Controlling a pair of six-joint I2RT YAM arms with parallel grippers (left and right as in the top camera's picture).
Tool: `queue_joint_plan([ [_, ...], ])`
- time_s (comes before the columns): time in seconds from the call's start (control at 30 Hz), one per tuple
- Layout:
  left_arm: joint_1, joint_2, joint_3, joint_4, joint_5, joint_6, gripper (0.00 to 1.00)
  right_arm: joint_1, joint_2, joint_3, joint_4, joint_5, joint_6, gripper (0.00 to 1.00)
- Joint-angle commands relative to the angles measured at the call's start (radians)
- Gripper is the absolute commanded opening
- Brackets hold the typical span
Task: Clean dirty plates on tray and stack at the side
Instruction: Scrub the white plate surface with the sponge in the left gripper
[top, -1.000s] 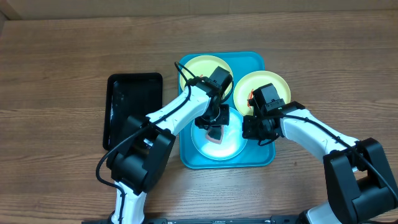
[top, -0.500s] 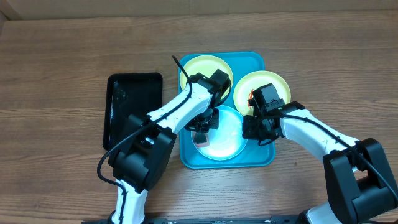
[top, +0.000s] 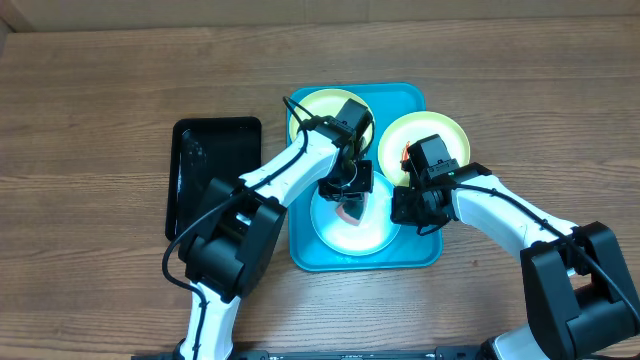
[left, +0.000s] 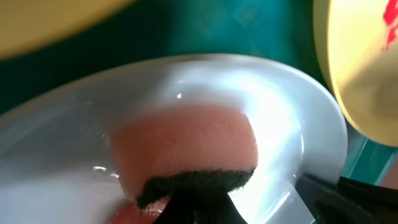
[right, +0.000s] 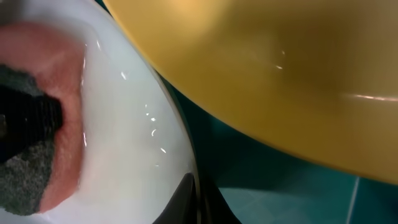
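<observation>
Closed jaws on both arms. My left gripper is clamped on a pink rectangular foam sponge with a dark scouring layer. The sponge is pressed flat against the round light blue plastic plate. My right gripper is shut at that plate's right rim. It appears to pinch the rim to steady the plate, and the right wrist view shows both fingers there.

Task status:
- All three plates lie on the large rectangular turquoise plastic tray. None is stacked at the side yet.
- The blue plate is being scrubbed. Its visible surface shows some red, and the sponge hides part of it.
- The right pale yellow-green round plastic plate carries a red smear and is judged uncleaned.
- The left pale yellow-green round plastic plate is partly covered by my left arm, so I cannot tell its condition.

Change from the earlier frames:
- Half a second ago the sponge sat over the left part of the blue plate. It now sits nearer the centre, toward the rear.
- My right arm and all three plates have held position.
</observation>
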Motion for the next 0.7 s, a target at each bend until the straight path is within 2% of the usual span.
queue_joint_plan([
  [0.0,-0.017,0.061,-0.002,-0.063,0.037,0.015,0.04,0.000,0.019,-0.019,-0.011,0.055,-0.003,0.04],
  [0.13,0.016,0.060,0.051,-0.232,-0.204,0.008,0.04,0.000,0.019,-0.019,-0.011,0.055,-0.003,0.04],
  [0.2,0.022,0.060,0.074,-0.295,-0.391,0.008,0.04,0.000,0.019,-0.019,-0.011,0.055,-0.003,0.04],
  [0.27,0.022,0.060,0.077,-0.310,-0.455,0.011,0.04,0.000,0.019,-0.019,-0.011,0.055,-0.003,0.04],
  [0.33,0.022,0.060,0.077,-0.311,-0.457,0.017,0.04,0.000,0.019,-0.019,-0.011,0.055,-0.003,0.04],
  [0.43,0.020,0.060,0.076,-0.266,-0.348,0.053,0.04,0.000,0.019,-0.019,-0.011,0.056,-0.003,0.04],
  [0.6,0.002,0.060,0.063,-0.078,0.091,0.137,0.04,0.000,0.019,-0.019,-0.012,0.055,-0.004,0.04],
  [0.67,-0.015,0.061,0.052,-0.002,0.200,0.136,0.04,0.000,0.019,-0.019,-0.015,0.055,-0.003,0.04],
])
